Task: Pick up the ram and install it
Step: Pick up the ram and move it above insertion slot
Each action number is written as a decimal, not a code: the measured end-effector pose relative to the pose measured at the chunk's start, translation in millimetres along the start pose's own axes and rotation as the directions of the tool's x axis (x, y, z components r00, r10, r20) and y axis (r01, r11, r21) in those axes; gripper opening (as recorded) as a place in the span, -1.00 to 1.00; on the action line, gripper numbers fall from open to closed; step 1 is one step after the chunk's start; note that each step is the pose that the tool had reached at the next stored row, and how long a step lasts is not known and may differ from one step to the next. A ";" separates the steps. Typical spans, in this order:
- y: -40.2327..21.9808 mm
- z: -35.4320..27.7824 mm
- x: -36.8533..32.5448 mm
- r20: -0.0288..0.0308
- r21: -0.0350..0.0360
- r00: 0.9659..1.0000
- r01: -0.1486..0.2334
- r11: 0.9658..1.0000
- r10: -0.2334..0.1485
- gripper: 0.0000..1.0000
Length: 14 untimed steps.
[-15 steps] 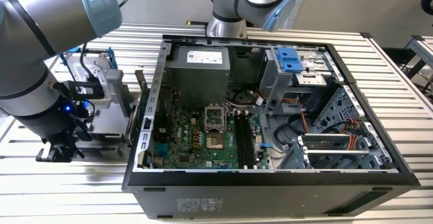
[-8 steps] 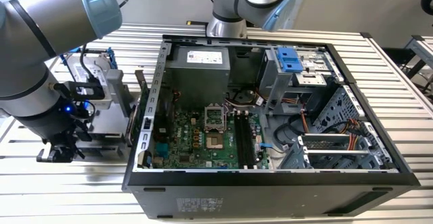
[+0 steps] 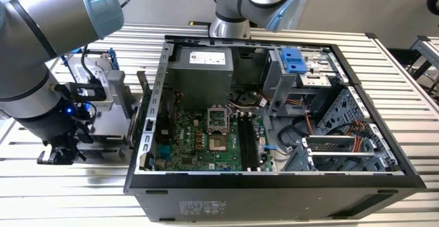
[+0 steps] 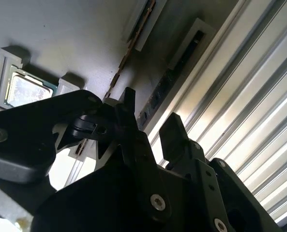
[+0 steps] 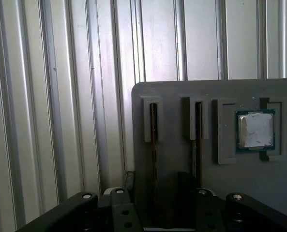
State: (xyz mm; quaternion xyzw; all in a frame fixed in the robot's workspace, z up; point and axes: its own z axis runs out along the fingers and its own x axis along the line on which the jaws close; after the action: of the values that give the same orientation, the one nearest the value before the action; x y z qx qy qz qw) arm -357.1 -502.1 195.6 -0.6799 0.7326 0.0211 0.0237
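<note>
While hovering low at the exterior view's left, outside the case [image 3: 274, 180], poising the gripper [image 3: 60, 156] over the holder [image 5: 177, 94] on the table [image 5: 46, 96]. Showing fingers [image 4: 174, 130] spread in both wrist views, pinching nothing. Facing the ram [image 5: 153, 130] in the first wrist view: standing edge-on in its holder slot, just ahead of the gripper, in line with the gap between the fingers and touching neither. Noting a second stick [image 5: 197, 128] in the neighbouring slot, just to one side of that gap, and a chip [image 5: 255, 129] beyond it, farther off. Judging the pick as not yet made.

Risking a catch on the raised slot wall or on the second stick, if coming down off-centre, given so little room. Risking a thin-edge slip or a jam in the slot, if pinching or lifting at a tilt. Looking rightward, eyeing the case wall between the gripper and the board slots [image 3: 250, 139], well apart from it: likely clipping there if carrying low, and likely straining board or ram if pressing in misaligned.
</note>
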 end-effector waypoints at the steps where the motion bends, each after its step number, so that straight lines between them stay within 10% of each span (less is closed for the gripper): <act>1: 0.0 0.0 0.0 0.000 0.000 1.000 0.000 1.000 0.000 1.00; 2: 0.0 0.0 0.0 0.000 0.000 1.000 0.000 1.000 0.000 -1.00; 14: 0.0 0.1 0.0 0.000 0.000 1.000 0.000 1.000 0.000 -1.00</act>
State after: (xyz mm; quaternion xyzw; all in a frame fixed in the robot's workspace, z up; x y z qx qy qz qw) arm -357.1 -502.1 195.4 -0.6799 0.7326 0.0212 0.0237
